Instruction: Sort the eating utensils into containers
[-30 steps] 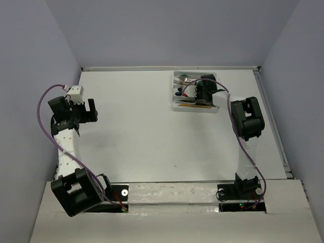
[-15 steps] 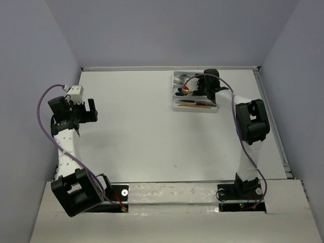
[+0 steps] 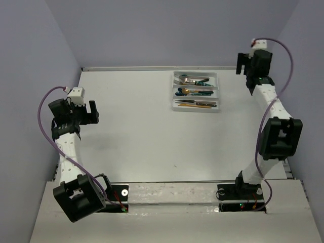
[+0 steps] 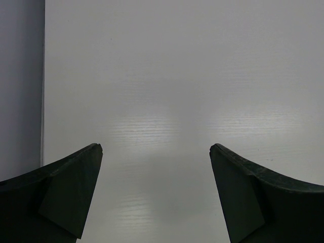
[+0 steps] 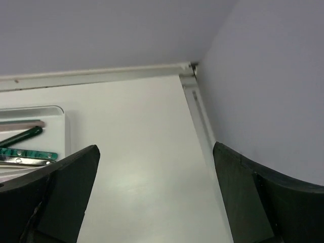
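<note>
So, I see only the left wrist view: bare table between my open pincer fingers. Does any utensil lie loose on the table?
Observer: No. In the top view, no utensil lies loose on the table; the utensils all lie inside the white tray.
Operator: And where is this tray, seen from my left pincer?
Observer: Far to its right, near the back edge of the table. The left pincer hangs over the left side.
Operator: Does the right pincer hold something?
Observer: No. The right pincer is open and empty, high near the back right corner, to the right of the tray.
</note>
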Motion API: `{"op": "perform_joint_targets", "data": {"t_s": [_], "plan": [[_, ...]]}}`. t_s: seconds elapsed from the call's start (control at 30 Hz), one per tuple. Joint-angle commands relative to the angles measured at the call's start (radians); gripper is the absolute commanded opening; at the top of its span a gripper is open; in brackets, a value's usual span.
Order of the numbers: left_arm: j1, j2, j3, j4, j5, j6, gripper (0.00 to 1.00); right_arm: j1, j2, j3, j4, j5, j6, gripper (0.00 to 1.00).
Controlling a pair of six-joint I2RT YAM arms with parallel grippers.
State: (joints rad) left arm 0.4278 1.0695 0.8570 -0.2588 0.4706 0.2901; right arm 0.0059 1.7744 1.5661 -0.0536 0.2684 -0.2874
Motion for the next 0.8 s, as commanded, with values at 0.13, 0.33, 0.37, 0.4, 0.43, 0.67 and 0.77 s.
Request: {"op": "perform_joint_targets", "data": {"t_s": [0.13,0.33,0.37,0.4,0.43,0.67,0.77], "plan": [[-0.003,-0.036,0.002,0.007,0.037,0.017,0.99,-0.305,-0.135,-0.368,-0.184,-0.149,0.719,0.93],[-0.006,-0.052,-0.012,0.006,0.034,0.017,0.99,-0.305,-0.145,-0.428,-0.180,-0.141,0.726,0.94],[-0.006,-0.055,-0.013,0.004,0.031,0.018,0.99,-0.305,-0.147,-0.429,-0.180,-0.149,0.731,0.94],[-0.006,-0.063,-0.019,0.003,0.027,0.020,0.99,-0.305,-0.147,-0.431,-0.180,-0.155,0.732,0.94],[-0.006,-0.063,-0.022,0.003,0.026,0.020,0.99,-0.305,-0.147,-0.434,-0.180,-0.155,0.734,0.94],[-0.006,-0.085,-0.042,0.010,0.017,0.026,0.99,-0.305,-0.187,-0.515,-0.101,-0.184,0.719,0.91],[-0.006,-0.080,-0.042,0.010,0.017,0.026,0.99,-0.305,-0.201,-0.535,-0.085,-0.205,0.725,0.91]]}}
